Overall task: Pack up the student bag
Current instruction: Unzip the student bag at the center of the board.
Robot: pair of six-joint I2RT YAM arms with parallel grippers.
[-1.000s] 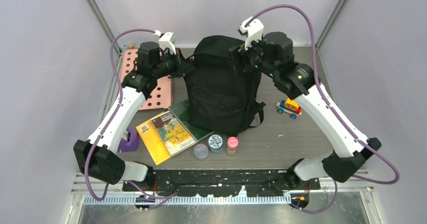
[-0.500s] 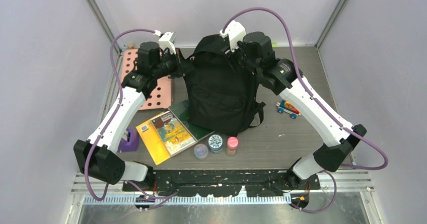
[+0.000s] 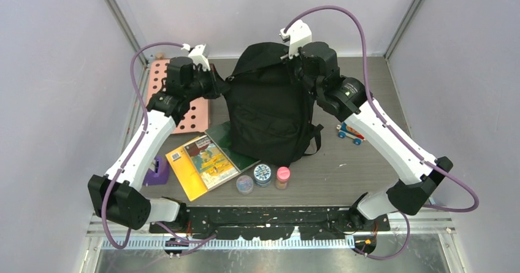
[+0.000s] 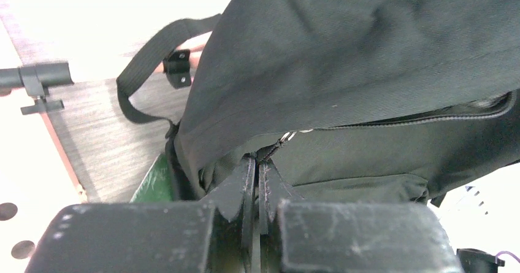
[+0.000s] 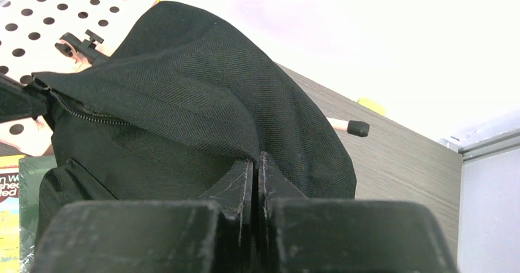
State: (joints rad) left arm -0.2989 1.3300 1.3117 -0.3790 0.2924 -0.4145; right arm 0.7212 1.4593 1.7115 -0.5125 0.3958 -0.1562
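Pinching the student bag (image 3: 270, 116) at two spots, we grip it near its top end. The bag rests on the desk (image 3: 362, 169) with its top toward the far edge. Our left hand (image 3: 222, 84) is clenched on the zipper's pull cord at the bag's upper left corner. In the left wrist view its fingers (image 4: 244, 184) press flat together right by the end of the zipper (image 4: 417, 118), which runs under an overhanging fold of fabric. Our right hand (image 3: 294, 70) is clenched on the cloth at the bag's upper right. In the right wrist view its fingers (image 5: 240, 178) meet with a ridge of fabric gathered to their tips. A black strap (image 3: 316, 139) trails off the bag's lower right corner.

Left of the bag lies a pink pegboard (image 3: 187, 104). A green book (image 3: 222, 133) pokes out from beneath the bag's lower left corner, and a yellow book (image 3: 199, 165) partly overlaps it, just beside the bag. Just in front of the bag stand a clear jar (image 3: 244, 184), a blue-lidded jar (image 3: 263, 173) and a pink-lidded jar (image 3: 282, 175) in a row. Right of the bag, apart from it, sits a toy car (image 3: 351, 132). Further left of the bag than the books is a purple object (image 3: 158, 172) that we cannot identify.
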